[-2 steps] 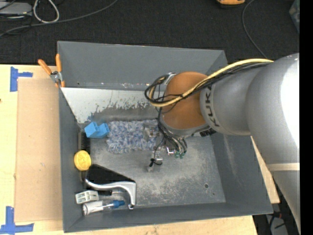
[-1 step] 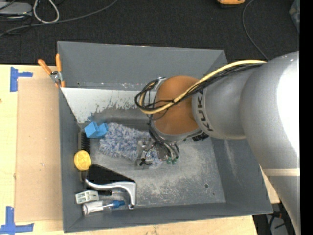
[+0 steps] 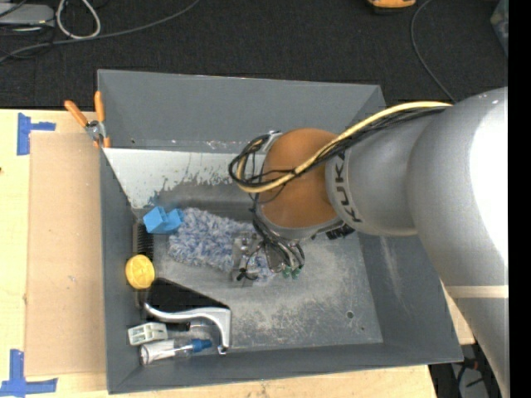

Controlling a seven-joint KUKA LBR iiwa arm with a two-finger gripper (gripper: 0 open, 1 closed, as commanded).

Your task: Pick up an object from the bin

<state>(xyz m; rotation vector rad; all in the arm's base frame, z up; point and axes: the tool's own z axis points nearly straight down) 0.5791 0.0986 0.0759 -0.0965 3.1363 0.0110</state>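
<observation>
Fluffy cloth point(image 3: 199, 239): blue and white, shaggy like a mop head, lying mid-floor in the grey bin point(image 3: 249, 110), slightly left of centre.
Long axis: runs left to right, dipping a little toward the near side at its right end.
Hand point(image 3: 267, 259): low over the bin floor at the cloth's right end, beneath the arm's orange cover point(image 3: 290, 181); whether it is open or closed cannot be told from this angle.
Bearing: most of the cloth stretches away to the left of the hand, and only its right tip lies under it.
Reach: the arm point(image 3: 415, 172) comes in from the right, so the cloth's nearest end is the one it meets first.
Neighbours: a blue block point(image 3: 162, 220) touches the cloth's far-left corner, and a yellow round piece point(image 3: 139, 271) sits just beside its left end.
Near-left corner: a black wedge point(image 3: 178, 295) and a white-handled tool point(image 3: 203, 317) lie there, well apart from the hand.
Outlook: a grip here would probably catch only the loose right tip, so the cloth may trail or slip as it lifts.
</observation>
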